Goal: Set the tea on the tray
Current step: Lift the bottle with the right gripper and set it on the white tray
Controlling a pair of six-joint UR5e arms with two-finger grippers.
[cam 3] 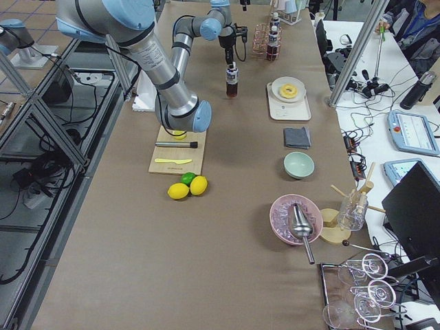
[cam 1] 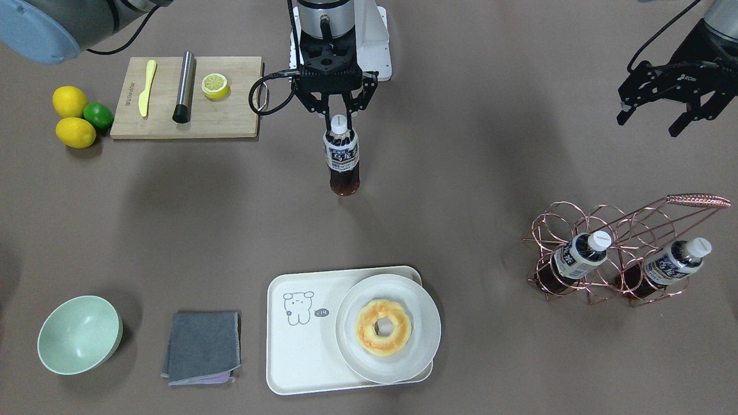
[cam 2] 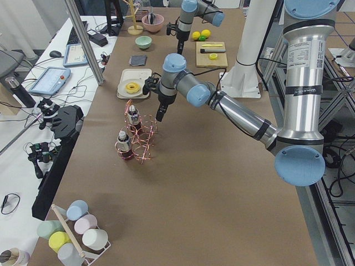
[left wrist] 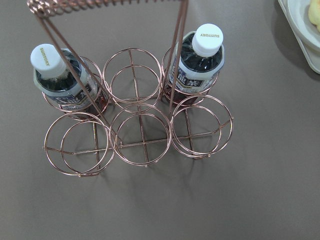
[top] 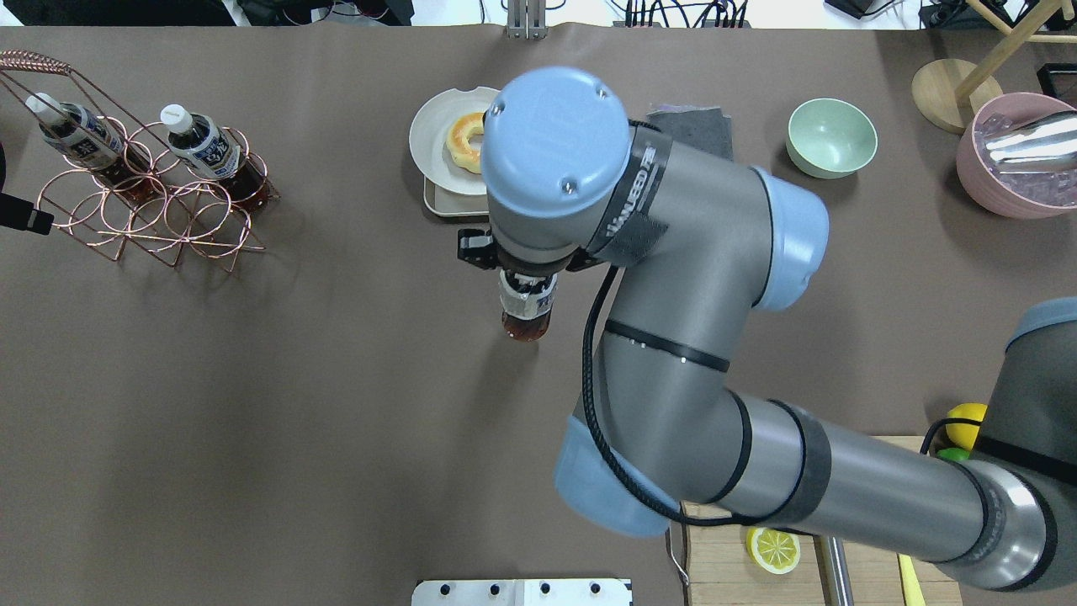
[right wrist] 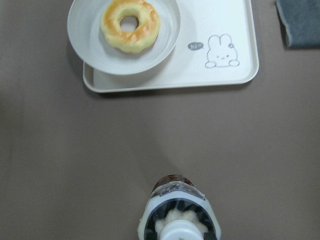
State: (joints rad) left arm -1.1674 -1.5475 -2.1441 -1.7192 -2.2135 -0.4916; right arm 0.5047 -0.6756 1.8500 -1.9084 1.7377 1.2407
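Tea in right gripper; doughnut on plate on tray; left gripper wide.

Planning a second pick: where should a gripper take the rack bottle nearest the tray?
I'd take that bottle by its white cap, coming straight down. The rack rings its body, leaving only the top free. A handle wire runs close beside it, so closing across the other sides is probably safer.

Three tea bottles; one copper rack with six rings. One tray, one plate, one doughnut, two bowls, one grey cloth, one cutting board. Two lemons, one lime, one lemon half, one yellow knife, one metal rod.
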